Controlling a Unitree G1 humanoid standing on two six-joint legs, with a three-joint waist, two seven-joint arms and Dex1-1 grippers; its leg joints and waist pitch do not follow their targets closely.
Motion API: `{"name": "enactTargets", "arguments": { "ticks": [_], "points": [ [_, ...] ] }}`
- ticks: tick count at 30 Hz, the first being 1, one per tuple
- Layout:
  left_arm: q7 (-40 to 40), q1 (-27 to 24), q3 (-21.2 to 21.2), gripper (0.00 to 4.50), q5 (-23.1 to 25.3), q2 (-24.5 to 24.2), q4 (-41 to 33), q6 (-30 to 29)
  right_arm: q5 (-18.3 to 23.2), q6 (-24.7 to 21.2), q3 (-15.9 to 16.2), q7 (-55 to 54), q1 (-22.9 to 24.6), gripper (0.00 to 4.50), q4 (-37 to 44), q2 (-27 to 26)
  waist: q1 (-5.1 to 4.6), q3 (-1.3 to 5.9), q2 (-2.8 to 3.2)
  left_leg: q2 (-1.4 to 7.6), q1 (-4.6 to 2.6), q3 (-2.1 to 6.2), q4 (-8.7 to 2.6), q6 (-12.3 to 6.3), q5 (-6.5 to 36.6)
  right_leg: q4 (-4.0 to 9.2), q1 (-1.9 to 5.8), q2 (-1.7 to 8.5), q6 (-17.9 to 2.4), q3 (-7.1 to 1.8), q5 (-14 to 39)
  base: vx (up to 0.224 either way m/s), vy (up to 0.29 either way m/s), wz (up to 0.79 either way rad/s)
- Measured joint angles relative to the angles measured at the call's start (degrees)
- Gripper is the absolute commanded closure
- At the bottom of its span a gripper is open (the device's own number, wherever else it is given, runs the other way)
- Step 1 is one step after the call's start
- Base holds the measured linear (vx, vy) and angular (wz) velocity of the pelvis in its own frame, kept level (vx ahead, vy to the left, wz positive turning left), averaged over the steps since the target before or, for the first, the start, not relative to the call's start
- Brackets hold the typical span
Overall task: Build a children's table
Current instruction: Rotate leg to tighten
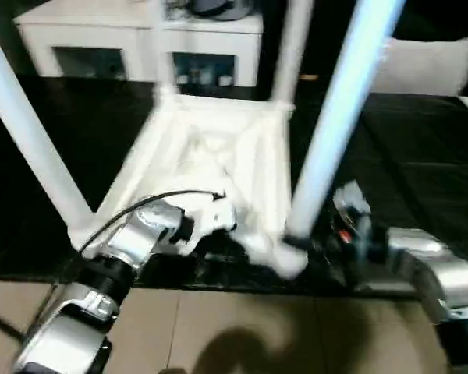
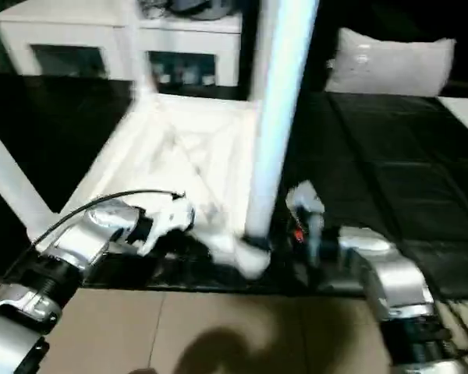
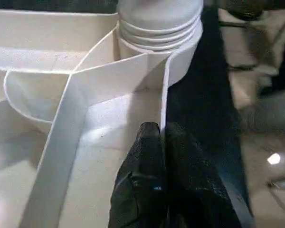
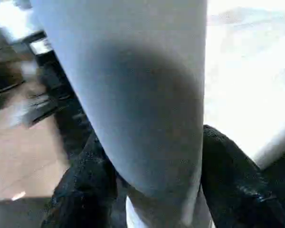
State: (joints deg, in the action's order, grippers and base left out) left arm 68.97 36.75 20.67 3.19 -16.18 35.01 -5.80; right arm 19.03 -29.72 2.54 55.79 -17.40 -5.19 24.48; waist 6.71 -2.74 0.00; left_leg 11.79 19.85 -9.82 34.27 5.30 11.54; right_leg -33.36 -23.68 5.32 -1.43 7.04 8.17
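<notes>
The white tabletop (image 1: pixel 218 148) lies upside down on a black mat, ribbed underside up. Its white legs stand in the corner sockets: one at the near right (image 1: pixel 335 117), one at the near left (image 1: pixel 23 132), one at the far left, one at the far right (image 1: pixel 292 47). My left gripper (image 3: pixel 160 130) is at the near edge, shut with the thin rim wall (image 3: pixel 164 95) between its black fingers, just beside the near right socket (image 3: pixel 156 28). My right gripper (image 4: pixel 154 156) clasps the near right leg (image 4: pixel 133 95) low down, one finger pressed on each side.
A white cabinet (image 1: pixel 140 39) stands behind the tabletop, and a white cushion (image 1: pixel 429 66) lies at the back right. The black mat (image 1: pixel 421 156) spreads to the right. Tan floor (image 1: pixel 242 335) runs along the near side.
</notes>
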Motion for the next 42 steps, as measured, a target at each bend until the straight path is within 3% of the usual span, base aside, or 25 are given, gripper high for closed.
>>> {"name": "enactTargets", "arguments": {
  "ticks": [6, 11, 12, 16, 18, 27, 28, 31, 37, 42],
  "points": [
    [-14.25, 0.53, -2.89, 4.50, 1.70, 6.49, -0.05, -8.61, -5.00, -5.89, -4.93, -21.58, -4.09, 2.42, -1.26, -9.13, -2.17, -0.02, -0.05, 0.03, 0.08, 0.05, 0.03, -0.01, -0.01, 0.26, 0.01, -0.06, 0.04, 0.08, -0.03, 0.000, 0.000, 0.00],
    [-22.54, 0.80, -3.29, 4.50, 2.43, 12.14, -0.60, -12.90, -9.98, -1.33, -4.06, -29.83, -3.99, 2.42, -1.67, -11.02, -1.63, 0.06, 0.05, -0.04, 0.15, 0.01, -0.09, -0.16, 0.09, 0.27, 0.04, -0.01, 0.11, -0.02, -0.07, 0.000, 0.000, 0.00],
    [-22.72, 0.87, -3.29, 4.50, 2.43, 12.29, -0.60, -12.95, -9.97, -1.14, -4.18, -29.93, -3.96, 1.97, -1.68, -11.13, -1.54, 0.06, 0.05, -0.04, 0.15, 0.02, -0.16, -0.15, 0.10, 0.25, 0.03, -0.02, 0.10, -0.01, -0.08, 0.056, -0.012, 0.06],
    [-23.40, 0.97, -3.28, 4.50, 2.52, 12.71, -0.68, -13.07, -9.37, -1.14, -5.58, -30.27, -3.79, 1.76, -1.49, -12.52, -1.38, 0.10, 0.13, -0.04, 0.15, 0.03, -0.42, -0.15, 0.08, 0.24, -0.04, -0.04, 0.09, -0.01, -0.06, 0.000, 0.000, 0.00],
    [-23.41, 0.93, -2.97, 4.50, 2.76, 12.69, -1.02, -13.08, -8.43, -1.01, -5.97, -30.09, -3.17, 1.42, -1.16, -12.44, -1.32, 0.10, 0.12, -0.04, 0.19, 0.02, -0.40, -0.15, 0.09, 0.26, -0.05, -0.04, 0.08, -0.02, -0.06, 0.000, 0.000, 0.00],
    [-19.23, 0.22, -0.48, 4.50, 3.95, 7.77, -0.95, -4.98, -5.41, 2.00, -4.59, -17.10, -0.17, 0.86, -0.32, -5.59, -1.38, 0.07, 0.14, -0.03, 0.17, 0.01, -0.40, -0.15, 0.08, 0.23, -0.08, -0.06, 0.07, -0.04, -0.07, 0.000, 0.000, 0.00],
    [-17.50, -0.08, -0.47, 4.50, 3.74, 6.92, -0.97, -3.90, -5.04, 2.41, -4.12, -14.16, 0.08, 0.58, -0.25, -3.38, -1.28, 0.07, 0.14, -0.04, 0.15, 0.01, -0.40, -0.15, 0.08, 0.24, -0.05, -0.05, 0.07, -0.04, -0.07, 0.000, 0.000, 0.00],
    [-11.70, -0.44, 0.46, 4.50, 2.96, 3.48, -1.13, -0.09, -3.75, 2.92, -1.67, -5.64, 0.33, 0.39, 0.02, 2.25, -1.06, 0.05, 0.11, -0.03, 0.15, 0.02, -0.37, -0.15, 0.08, 0.24, -0.03, -0.05, 0.07, -0.03, -0.07, 0.000, 0.000, 0.00],
    [-5.74, -0.67, 1.81, 4.50, 2.57, 0.09, -1.23, 5.02, -2.87, 4.55, 0.43, 5.28, 0.46, 0.39, -0.12, 7.36, 0.16, 0.03, 0.04, -0.03, 0.17, 0.02, -0.35, -0.16, 0.08, 0.23, -0.02, -0.03, 0.07, -0.03, -0.07, 0.000, 0.000, 0.00],
    [0.20, -0.35, 3.01, 4.50, 2.09, -2.68, -1.25, 7.97, -2.32, 6.82, 1.71, 13.54, -0.51, 0.80, -1.11, 10.88, 0.79, 0.00, -0.04, -0.01, 0.18, -0.01, -0.31, -0.18, 0.10, 0.21, -0.03, -0.02, 0.07, -0.04, -0.07, 0.000, 0.000, 0.00]
  ]
}}
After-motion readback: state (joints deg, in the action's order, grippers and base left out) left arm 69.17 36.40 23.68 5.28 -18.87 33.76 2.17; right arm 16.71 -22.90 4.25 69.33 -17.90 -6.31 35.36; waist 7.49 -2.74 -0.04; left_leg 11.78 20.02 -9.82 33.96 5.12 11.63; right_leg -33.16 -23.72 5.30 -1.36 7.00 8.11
